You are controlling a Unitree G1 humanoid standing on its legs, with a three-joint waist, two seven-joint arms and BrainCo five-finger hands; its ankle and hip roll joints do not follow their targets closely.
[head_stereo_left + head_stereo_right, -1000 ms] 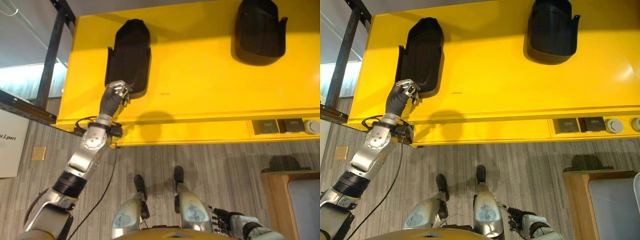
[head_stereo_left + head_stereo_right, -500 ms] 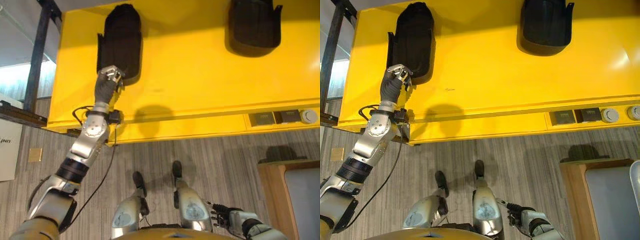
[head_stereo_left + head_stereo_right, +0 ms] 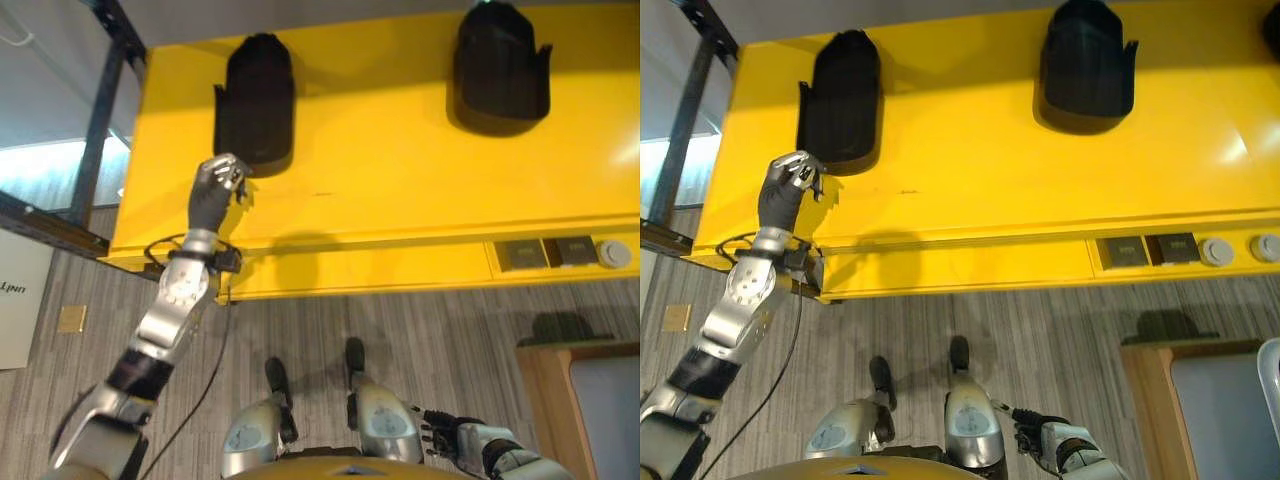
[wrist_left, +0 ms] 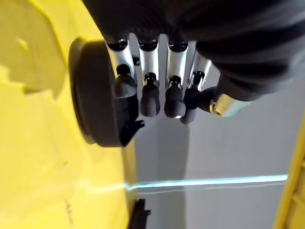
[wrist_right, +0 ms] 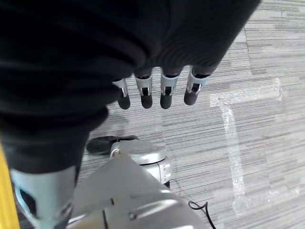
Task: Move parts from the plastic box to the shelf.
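Observation:
Two black moulded parts lie on the yellow shelf (image 3: 400, 180): one at the left (image 3: 255, 100) and one further right (image 3: 500, 65). My left hand (image 3: 215, 185) hovers over the shelf just below the left part's near edge, apart from it. Its fingers (image 4: 150, 98) are curled with the thumb close to them and nothing between; the left part (image 4: 95, 95) shows beyond them in the left wrist view. My right hand (image 3: 447, 440) hangs low at my side above the floor, its fingers (image 5: 143, 93) relaxed and holding nothing.
A dark metal frame post (image 3: 100, 120) runs along the shelf's left end. Small switches and sockets (image 3: 555, 252) sit in the shelf's front face at the right. A wooden-edged box (image 3: 580, 400) stands on the floor at the lower right.
My left hand was on the left part's near edge; it has come off it and drawn back a little. The part stays on the shelf. The camera has shifted slightly.

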